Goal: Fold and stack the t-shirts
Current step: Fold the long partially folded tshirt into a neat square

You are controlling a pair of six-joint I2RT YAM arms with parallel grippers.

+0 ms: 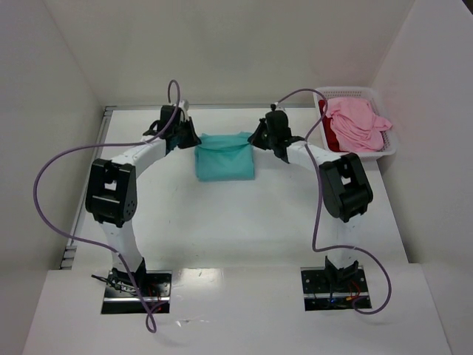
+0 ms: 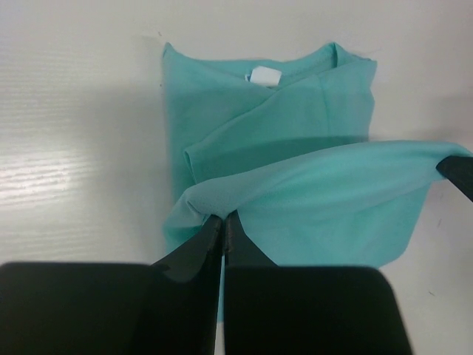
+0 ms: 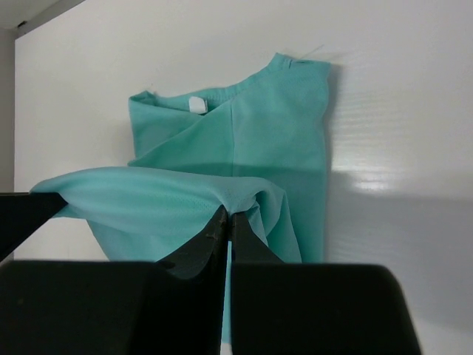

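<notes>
The task is at an early stage, as I judge it: one shirt is partly folded and nothing is stacked yet.

The teal shirt [image 1: 225, 164] lies on the bench [image 1: 236, 222] between the two arms, towards the far side. Its sides look already turned in, since one flap crosses the front on a slant below the collar [image 2: 295, 66] and its white label [image 2: 264, 75], making a narrow rectangle.

The left hand [image 2: 223, 222] is pinched tight on one corner of the edge opposite the collar. The right hand [image 3: 228, 220] is pinched tight on the other corner. That edge is lifted off the bench and hangs stretched between them above the rest of the cloth. This looks like the crosswise fold, caught halfway; the edge has yet to be laid down towards the collar.

The pink shirt [image 1: 355, 122] sits crumpled in the white basket [image 1: 390, 148] at the far right. A sliver of the dark red shirt [image 1: 329, 134] shows under it. Neither is folded.

Left to do, by my reading: finish the teal fold, then take out, fold and stack the other two.
</notes>
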